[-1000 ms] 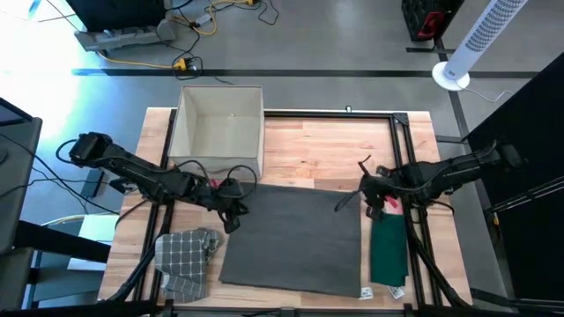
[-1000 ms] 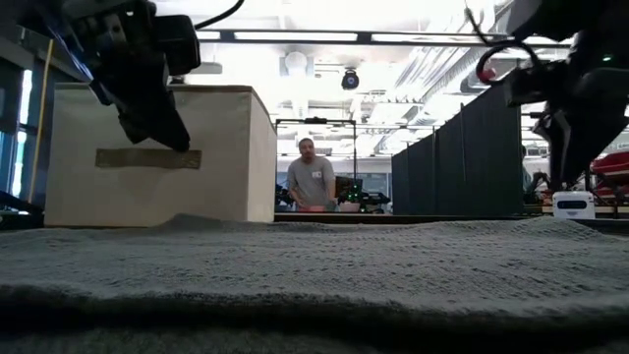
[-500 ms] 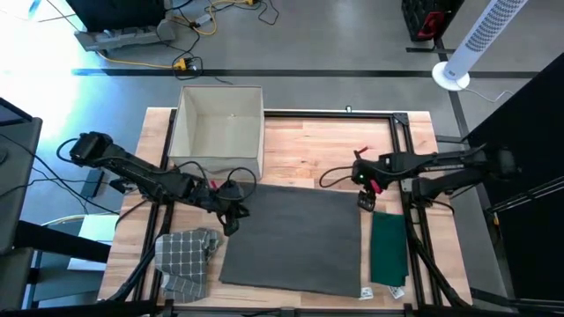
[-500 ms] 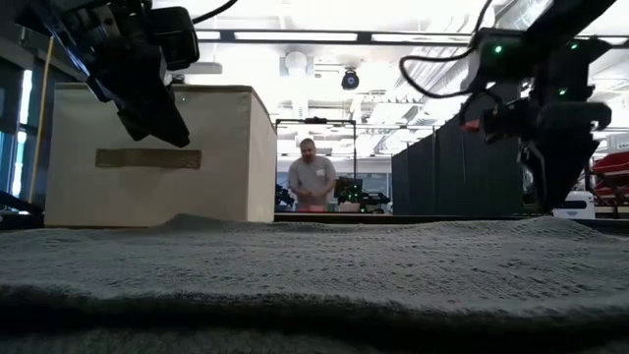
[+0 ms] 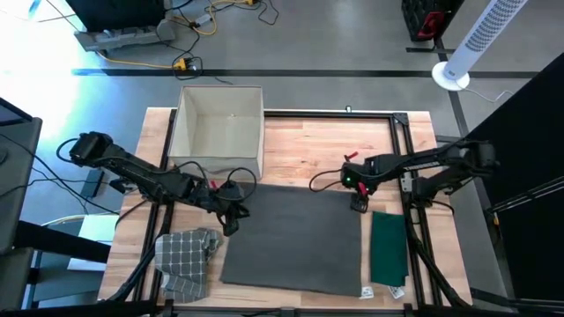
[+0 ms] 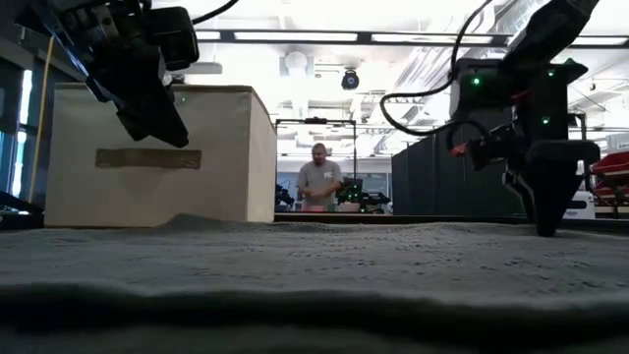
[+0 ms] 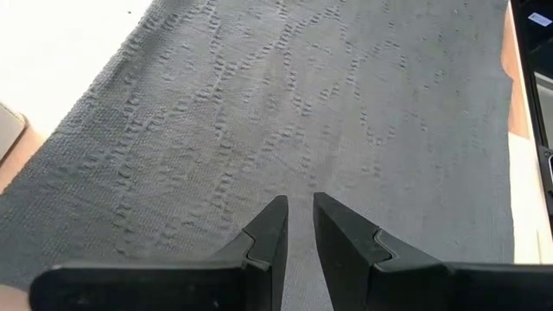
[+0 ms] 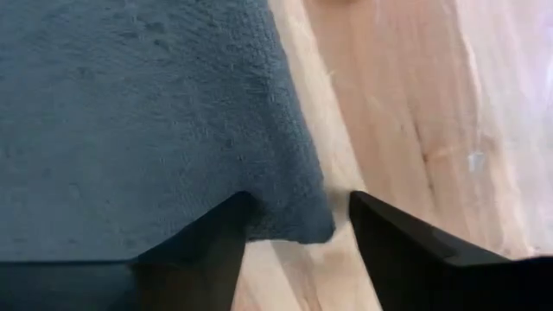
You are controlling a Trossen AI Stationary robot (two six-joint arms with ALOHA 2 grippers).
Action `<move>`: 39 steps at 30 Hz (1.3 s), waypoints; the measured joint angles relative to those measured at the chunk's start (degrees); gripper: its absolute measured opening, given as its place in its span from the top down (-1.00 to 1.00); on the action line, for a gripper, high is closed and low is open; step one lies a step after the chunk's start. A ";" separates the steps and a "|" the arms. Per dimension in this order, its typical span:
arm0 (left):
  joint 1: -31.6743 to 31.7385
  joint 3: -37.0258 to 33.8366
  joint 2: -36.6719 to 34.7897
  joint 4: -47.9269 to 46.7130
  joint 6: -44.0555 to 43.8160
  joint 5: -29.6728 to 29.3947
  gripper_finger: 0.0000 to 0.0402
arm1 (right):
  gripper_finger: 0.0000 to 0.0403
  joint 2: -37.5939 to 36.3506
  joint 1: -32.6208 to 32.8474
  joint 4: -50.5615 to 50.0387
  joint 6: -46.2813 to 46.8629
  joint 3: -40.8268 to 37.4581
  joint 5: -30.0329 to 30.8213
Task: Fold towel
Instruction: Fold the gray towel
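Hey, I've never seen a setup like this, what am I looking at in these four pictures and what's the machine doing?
It is a robot with two dark arms at a wooden table, each ending in a two-finger gripper. One picture looks straight down from above, one looks level across the table top, and two come from cameras on the arms' wrists.

A large grey towel lies spread flat. Around it are a checked cloth, a folded green cloth and an open beige box.

The right gripper is open, its fingers straddling a corner of the grey towel. The left gripper hangs over the towel's opposite side, fingers nearly together with a narrow gap. Neither holds anything yet.

A person stands far behind in the room.
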 joint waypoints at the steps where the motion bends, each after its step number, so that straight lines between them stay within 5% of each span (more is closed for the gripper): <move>1: 0.00 0.00 0.00 -0.04 0.00 0.04 0.74 | 0.41 0.12 0.02 0.35 -0.25 0.02 0.25; 5: 0.00 0.00 0.00 -2.22 -0.15 1.20 0.74 | 0.91 -0.47 0.87 1.98 -1.33 0.00 -0.60; 10: 0.00 0.02 -0.20 -4.11 4.07 -0.90 0.74 | 0.94 -1.12 2.68 1.46 -1.35 -0.11 -0.80; 17: 2.10 0.04 0.89 -12.66 16.26 -14.82 0.63 | 0.94 -1.12 3.92 1.39 -0.87 -0.15 -1.28; 28: 7.45 0.04 9.51 -11.24 14.10 -19.94 0.10 | 0.94 -1.12 3.91 1.98 -1.31 -0.20 -0.90; 39: 12.67 0.04 15.50 -6.58 16.39 -16.98 0.03 | 0.94 -1.21 3.93 2.09 -2.64 -0.22 -0.67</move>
